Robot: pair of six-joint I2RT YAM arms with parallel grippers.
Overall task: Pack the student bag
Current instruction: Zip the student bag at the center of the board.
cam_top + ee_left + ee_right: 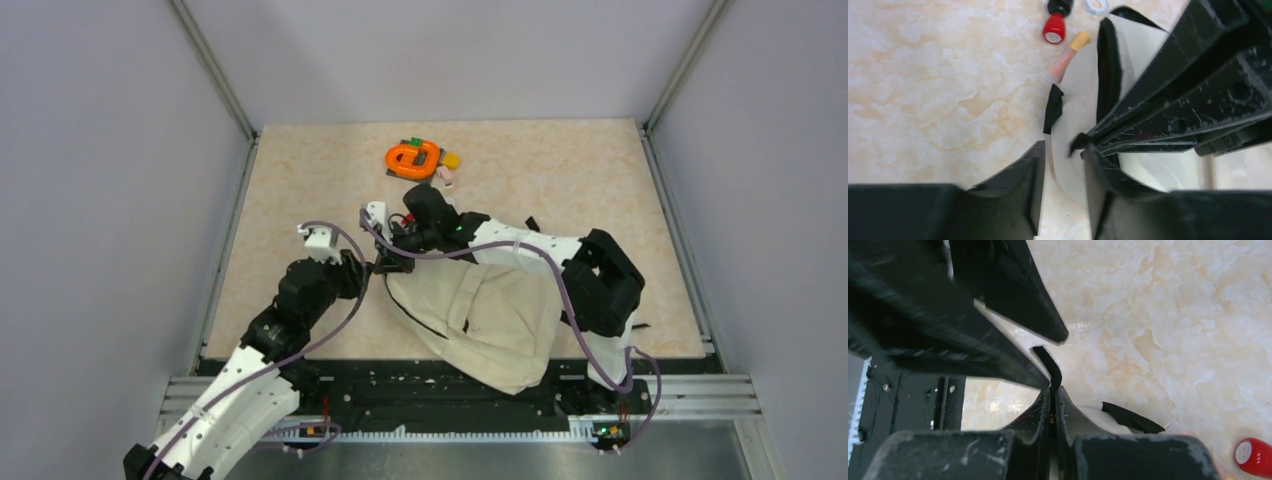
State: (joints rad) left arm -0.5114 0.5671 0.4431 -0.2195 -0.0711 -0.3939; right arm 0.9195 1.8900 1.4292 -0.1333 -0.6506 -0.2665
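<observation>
**Marbled desk, grey walls: bag pinched at one corner**

Right end effector (pixel 1053 396) is clenched on a black pull (pixel 1050 367) at the bag's corner, the strip sticking up out of the closed fingers; left end effector (pixel 1062 159) is released, its fingers apart with the free end of the black pull between them; whether either finger touches the cloth I cannot tell; the two end effectors meet tip to tip at the bag's far left corner. Just beside them a second black tab (pixel 1053 107) hangs off the cloth onto the desk (pixel 300 180); a black zipper (pixel 1108 65) runs along the cream panel past it. The bag lies crumpled at the near middle of the desk, partly under the right arm, its near end over the black rail (pixel 420 385) at the edge. Just beyond the held corner lie a pink tube (pixel 1064 59) with a tan cap, its clear end at the cloth edge, a red-capped bottle (pixel 1054 28) and a white ring (pixel 1095 6); farther back, well apart from the bag, an orange item (pixel 412 158) sits on something dark, with a yellow piece (pixel 452 159) and a pink piece (pixel 446 177) beside it.
</observation>
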